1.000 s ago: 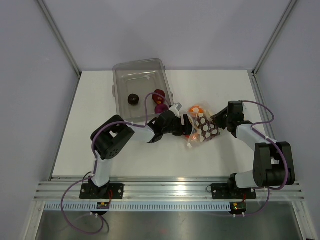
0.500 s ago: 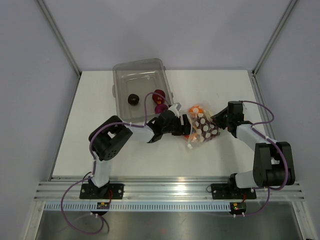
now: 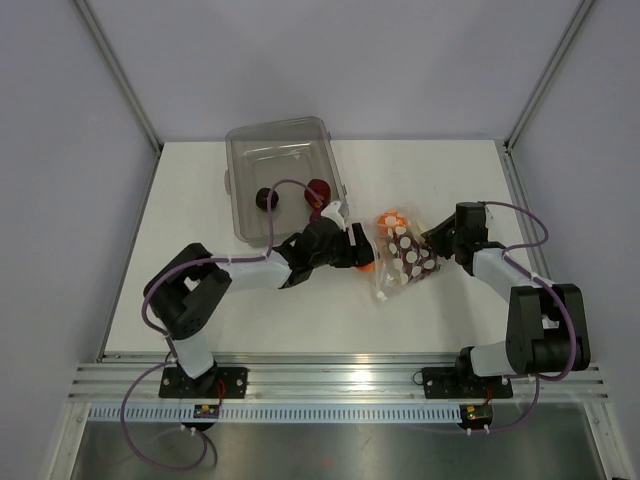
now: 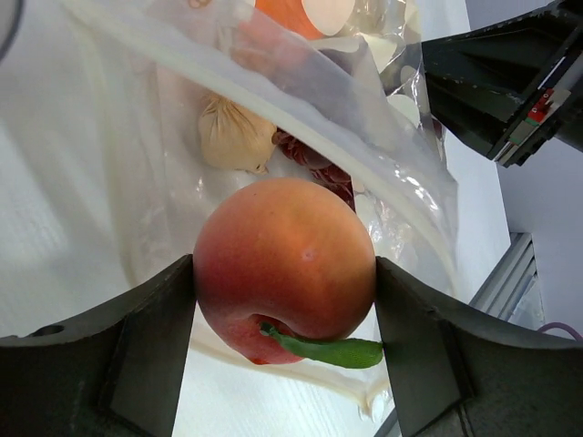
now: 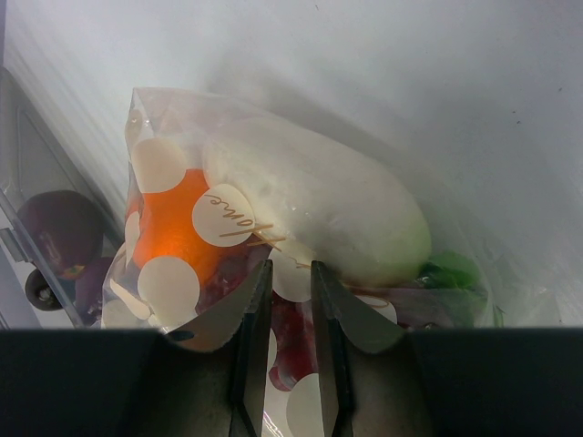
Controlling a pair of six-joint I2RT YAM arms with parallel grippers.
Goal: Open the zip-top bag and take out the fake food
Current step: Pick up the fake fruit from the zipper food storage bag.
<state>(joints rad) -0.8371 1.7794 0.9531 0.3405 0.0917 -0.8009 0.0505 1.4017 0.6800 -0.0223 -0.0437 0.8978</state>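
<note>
L gripper (image 4: pixel 284 273) – jaws wide, clamped either side of a peach (image 4: pixel 284 250). The fruit's stem end w/ green leaf points to the bottom of the wrist view. It sits right at the mouth of the zip-top bag (image 3: pixel 402 255); can't tell if it's fully out.

R gripper (image 5: pixel 284 305) – jaws nearly together, pinching the bag's dotted film at its opposite side.

The bag lies on the desk (image 3: pixel 440 175) btwn the two grippers, long axis slanting far-to-near, mouth facing L. Fake food inside: white piece (image 5: pixel 319 214), orange piece (image 5: pixel 168 228), beige piece (image 4: pixel 235 137).

L arm lies low, stretched rightward across the desk. R arm is bent at the elbow, forearm reaching left. A clear bin (image 3: pixel 250 150) sits behind, w/ dark pieces (image 3: pixel 266 198) inside.
</note>
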